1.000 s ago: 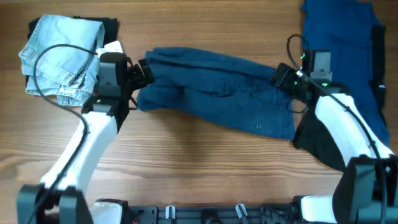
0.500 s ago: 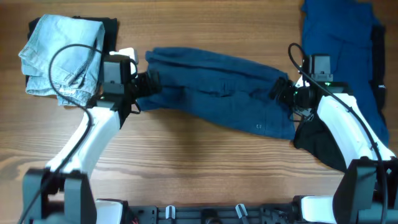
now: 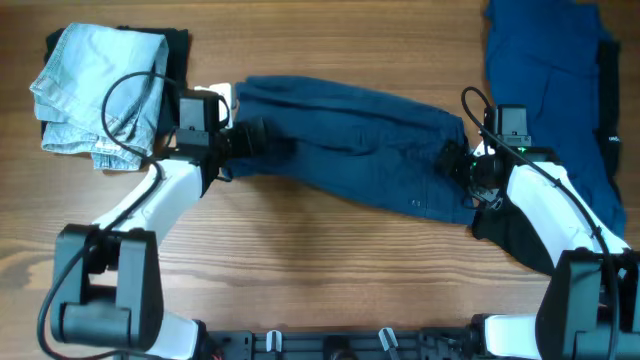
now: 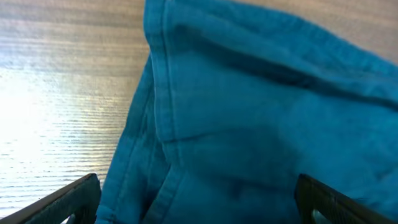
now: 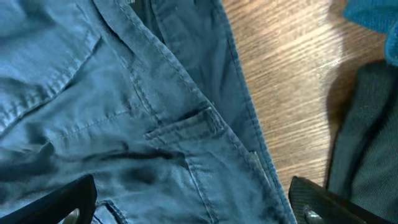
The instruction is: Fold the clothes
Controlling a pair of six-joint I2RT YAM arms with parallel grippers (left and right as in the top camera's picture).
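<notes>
Wood-grain table [image 3: 320, 270]: bare across the near half and at top centre. Dark navy trousers [image 3: 350, 150] lie mid-table, long axis left-right, right end dipping toward the near edge. Medium-blue piece [image 3: 545, 60] in far right corner. Pale denim piece [image 3: 85, 85] at far left, on a black piece [image 3: 178, 45]. Left gripper [image 3: 265, 140] at the trousers' left end, jaws spread. Right gripper [image 3: 458, 162] at the right end, jaws spread.

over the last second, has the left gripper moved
Yes. The left gripper has slid farther onto the navy trousers, away from the pale denim pile.
</notes>
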